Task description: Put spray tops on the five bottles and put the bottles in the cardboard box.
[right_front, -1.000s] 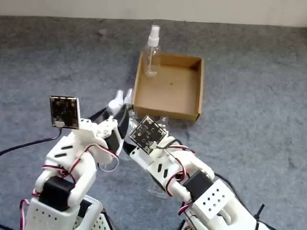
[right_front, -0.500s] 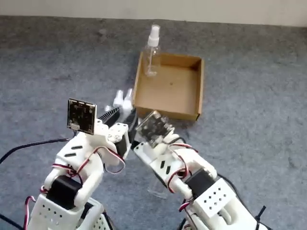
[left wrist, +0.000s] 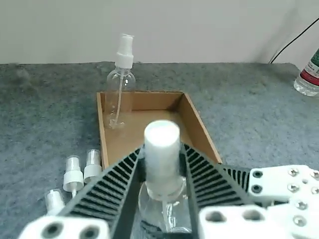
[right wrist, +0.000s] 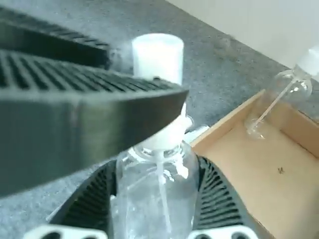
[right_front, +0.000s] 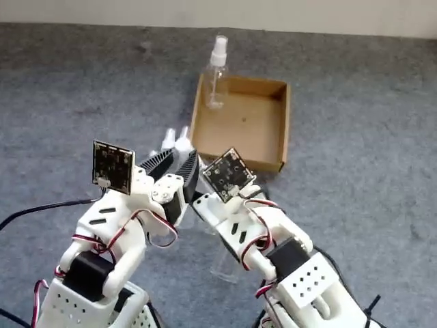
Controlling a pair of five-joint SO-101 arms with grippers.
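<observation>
My right gripper (right wrist: 157, 201) is shut on a clear bottle (right wrist: 154, 194) and holds it upright in front of the cardboard box (right_front: 239, 130). My left gripper (left wrist: 162, 172) is shut on the white spray top (left wrist: 162, 144), which sits on that bottle's neck. In the right wrist view the left gripper's ribbed fingers (right wrist: 75, 124) cross in front of the spray top (right wrist: 157, 57). In the high view both grippers meet near the box's front left corner, the left gripper (right_front: 179, 167) beside the right arm's wrist board. A finished spray bottle (right_front: 217, 75) stands in the box's back left corner.
Three loose spray tops (left wrist: 75, 174) lie on the grey carpet left of the box. Another clear bottle (right_front: 225, 263) lies on the carpet under the arms. A labelled bottle (left wrist: 309, 74) stands far off to the right.
My left arm has swung right and brought its gripper in against the bottle held by my right gripper. The right wrist has tilted up a little.
</observation>
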